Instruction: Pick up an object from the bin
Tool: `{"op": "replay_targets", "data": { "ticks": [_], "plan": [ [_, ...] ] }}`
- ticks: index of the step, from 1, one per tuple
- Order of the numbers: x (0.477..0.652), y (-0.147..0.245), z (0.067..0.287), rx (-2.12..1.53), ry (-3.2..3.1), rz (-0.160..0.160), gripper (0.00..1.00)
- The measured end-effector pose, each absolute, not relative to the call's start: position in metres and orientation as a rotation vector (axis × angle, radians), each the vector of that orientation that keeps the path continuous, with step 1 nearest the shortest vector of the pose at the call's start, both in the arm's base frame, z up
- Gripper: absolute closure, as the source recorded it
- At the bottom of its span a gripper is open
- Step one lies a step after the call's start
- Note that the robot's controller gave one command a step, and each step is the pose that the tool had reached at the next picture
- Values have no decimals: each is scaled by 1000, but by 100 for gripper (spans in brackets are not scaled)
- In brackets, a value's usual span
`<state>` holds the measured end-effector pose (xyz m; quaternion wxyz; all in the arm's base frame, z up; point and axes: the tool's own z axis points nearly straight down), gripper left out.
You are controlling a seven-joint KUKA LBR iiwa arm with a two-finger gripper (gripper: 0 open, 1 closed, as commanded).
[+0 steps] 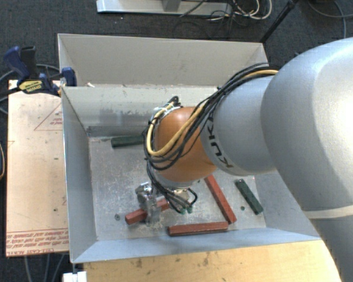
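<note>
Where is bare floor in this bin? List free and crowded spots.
Free: left floor between the back dark green bar and the small red-brown block by the gripper. Crowded: front right, with the front red-brown bar, slanted red-brown bar and right green bar.

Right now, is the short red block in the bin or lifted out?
In: the short red block lies on the bin floor near its front wall, with the pincer over its middle.

We log a dark green flat bar point(126, 141) rear left; long red-brown stick point(198, 229) front; slanted red-brown stick point(219, 200) and short dark green bar point(249, 196) right.
</note>
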<state>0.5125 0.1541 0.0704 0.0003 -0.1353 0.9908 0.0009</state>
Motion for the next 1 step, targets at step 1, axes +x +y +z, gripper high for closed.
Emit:
{"op": "replay_targets", "data": {
  "ticks": [1],
  "plan": [
    [514,144,209,-510,3090,2,100]
  ]
}}
